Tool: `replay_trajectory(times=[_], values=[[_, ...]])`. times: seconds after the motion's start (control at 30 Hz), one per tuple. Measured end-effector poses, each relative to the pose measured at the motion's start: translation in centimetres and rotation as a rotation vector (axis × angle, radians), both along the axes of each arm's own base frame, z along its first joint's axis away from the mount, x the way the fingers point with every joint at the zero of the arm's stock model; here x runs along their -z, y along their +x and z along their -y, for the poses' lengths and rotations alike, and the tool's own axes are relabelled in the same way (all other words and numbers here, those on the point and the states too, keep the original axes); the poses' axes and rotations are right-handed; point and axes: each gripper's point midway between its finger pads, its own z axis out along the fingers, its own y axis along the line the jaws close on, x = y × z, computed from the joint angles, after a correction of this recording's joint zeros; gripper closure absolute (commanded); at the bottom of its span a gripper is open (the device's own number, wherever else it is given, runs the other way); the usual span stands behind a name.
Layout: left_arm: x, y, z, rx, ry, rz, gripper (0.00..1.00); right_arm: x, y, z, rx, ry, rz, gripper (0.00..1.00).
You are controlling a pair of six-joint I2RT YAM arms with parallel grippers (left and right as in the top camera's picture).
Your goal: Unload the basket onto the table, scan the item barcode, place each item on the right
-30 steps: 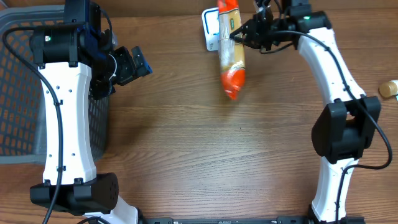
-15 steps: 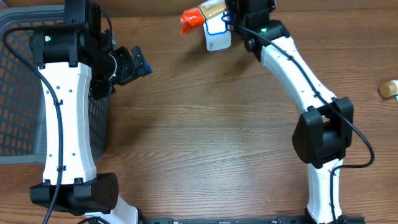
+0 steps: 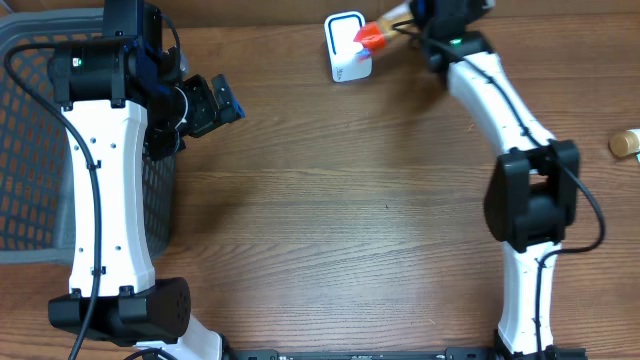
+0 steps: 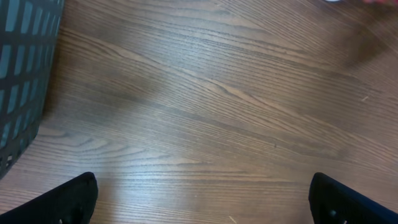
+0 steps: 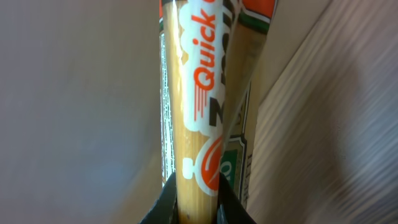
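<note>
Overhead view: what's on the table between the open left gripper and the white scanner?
Nothing. Only bare table lies between the left gripper and the scanner, seen from overhead.

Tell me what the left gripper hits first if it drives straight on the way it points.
Most likely the table: the left gripper is open, and its wrist view shows only wood ahead. The basket sits off to one side of that line. Depth is unclear.

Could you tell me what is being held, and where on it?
The right gripper pinches the Quick-labelled packet across its width, back from its orange end.
</note>
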Motion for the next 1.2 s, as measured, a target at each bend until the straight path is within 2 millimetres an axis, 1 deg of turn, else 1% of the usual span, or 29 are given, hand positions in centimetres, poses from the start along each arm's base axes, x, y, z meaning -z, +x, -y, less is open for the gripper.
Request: replay_trajectory(times=[0.03, 0.07, 0.17, 0.2, 0.27, 0.3, 0.37, 0.4, 0.43, 0.47, 0.5, 0.57, 0.6, 0.7, 0.77, 0.87, 0.93, 1.0, 1.07, 1.1, 1.17, 1.2], values=[[0.0, 0.0, 0.0, 0.000, 0.000, 0.000, 0.00, -0.3, -0.5, 2.1, 0.022, -0.019, -0.026, 0.96], [0.0, 0.0, 0.0, 0.000, 0.000, 0.000, 0.00, -0.6, -1.1, 4.6, 0.056, -0.038, -0.054, 0.96], [0.0, 0.0, 0.0, 0.000, 0.000, 0.000, 0.00, -1.3, -4.3, 14.0, 0.197, -0.073, -0.164, 0.96], [0.0, 0.0, 0.0, 0.000, 0.000, 0.000, 0.00, -1.1, -6.2, 18.3, 0.271, -0.079, -0.223, 0.96], [0.0, 0.0, 0.0, 0.000, 0.000, 0.000, 0.00, -0.4, -9.1, 24.2, 0.376, -0.079, -0.299, 0.96], [0.0, 0.0, 0.0, 0.000, 0.000, 0.000, 0.00, 0.2, -11.0, 27.6, 0.439, -0.076, -0.346, 0.96], [0.0, 0.0, 0.0, 0.000, 0.000, 0.000, 0.00, 1.1, -14.6, 33.4, 0.531, -0.085, -0.419, 0.96], [0.0, 0.0, 0.0, 0.000, 0.000, 0.000, 0.01, 1.2, -15.5, 34.7, 0.548, -0.091, -0.432, 0.96], [0.0, 0.0, 0.0, 0.000, 0.000, 0.000, 0.00, 1.2, -17.4, 37.8, 0.578, -0.115, -0.462, 0.96], [0.0, 0.0, 0.0, 0.000, 0.000, 0.000, 0.00, 1.2, -18.0, 38.7, 0.583, -0.125, -0.471, 0.96], [0.0, 0.0, 0.0, 0.000, 0.000, 0.000, 0.00, 1.2, -19.3, 40.6, 0.591, -0.141, -0.492, 0.96], [0.0, 0.0, 0.0, 0.000, 0.000, 0.000, 0.00, 1.2, -21.0, 42.8, 0.593, -0.162, -0.522, 0.95], [0.0, 0.0, 0.0, 0.000, 0.000, 0.000, 0.00, 1.3, -21.5, 43.4, 0.589, -0.166, -0.533, 0.91], [0.0, 0.0, 0.0, 0.000, 0.000, 0.000, 0.00, 1.6, -22.8, 44.4, 0.583, -0.164, -0.561, 0.79], [0.0, 0.0, 0.0, 0.000, 0.000, 0.000, 0.00, 1.9, -23.9, 45.2, 0.587, -0.162, -0.589, 0.57], [0.0, 0.0, 0.0, 0.000, 0.000, 0.000, 0.00, 2.2, -25.1, 45.5, 0.588, -0.155, -0.628, 0.19], [0.0, 0.0, 0.0, 0.000, 0.000, 0.000, 0.00, 2.5, -25.8, 45.6, 0.589, -0.149, -0.653, 0.09], [0.0, 0.0, 0.0, 0.000, 0.000, 0.000, 0.00, 2.3, -26.2, 45.5, 0.591, -0.145, -0.659, 0.04], [0.0, 0.0, 0.0, 0.000, 0.000, 0.000, 0.00, 0.4, -26.7, 45.1, 0.596, -0.152, -0.637, 0.01], [0.0, 0.0, 0.0, 0.000, 0.000, 0.000, 0.00, -1.3, -26.9, 44.9, 0.602, -0.160, -0.606, 0.01], [0.0, 0.0, 0.0, 0.000, 0.000, 0.000, 0.00, -5.5, -27.7, 43.9, 0.606, -0.174, -0.529, 0.01], [0.0, 0.0, 0.0, 0.000, 0.000, 0.000, 0.00, -7.9, -28.3, 43.1, 0.602, -0.179, -0.486, 0.01]])
